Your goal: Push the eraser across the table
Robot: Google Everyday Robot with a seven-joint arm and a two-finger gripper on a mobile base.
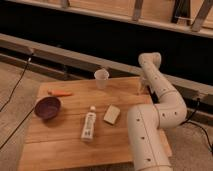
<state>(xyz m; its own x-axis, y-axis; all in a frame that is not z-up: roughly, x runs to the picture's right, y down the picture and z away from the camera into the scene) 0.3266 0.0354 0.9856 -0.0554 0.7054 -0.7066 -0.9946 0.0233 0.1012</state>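
Wooden worktop [60, 145] is carrying a white bottle [89, 125]; the hand [143, 90] is hovering at its far right edge, opening unclear.

The gripper [143, 89] at the table's [65, 145] far edge is blurred.

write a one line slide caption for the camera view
White robot arm reaches to the wooden table's far right edge, pincer low there, with bottle, cream block, purple bowl and cup spread out.

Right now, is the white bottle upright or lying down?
Lying down: the bottle rests lengthwise on the table, cap pointing to the far edge. The claw is at the far right edge, away from it.
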